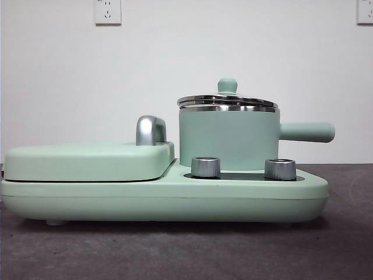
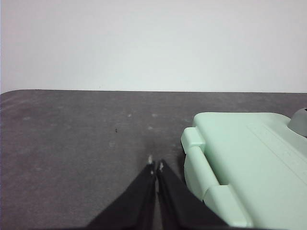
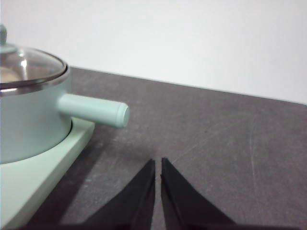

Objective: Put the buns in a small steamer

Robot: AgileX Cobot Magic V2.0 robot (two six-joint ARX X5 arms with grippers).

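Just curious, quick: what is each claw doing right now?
Left claw: closed, holding nothing.
Right claw: closed, holding nothing.

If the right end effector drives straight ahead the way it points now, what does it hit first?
Nothing, apparently: ahead of the right end effector lies bare table, then the wall. The small steamer and its side handle sit off to one side, though depth is uncertain.

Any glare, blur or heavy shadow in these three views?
Front view: evenly lit, sharp, bright highlights on the steamer's steel rim. Left wrist view: soft, the griddle lid slightly washed out. Right wrist view: steamer blurred, its handle throwing a shadow on the table.
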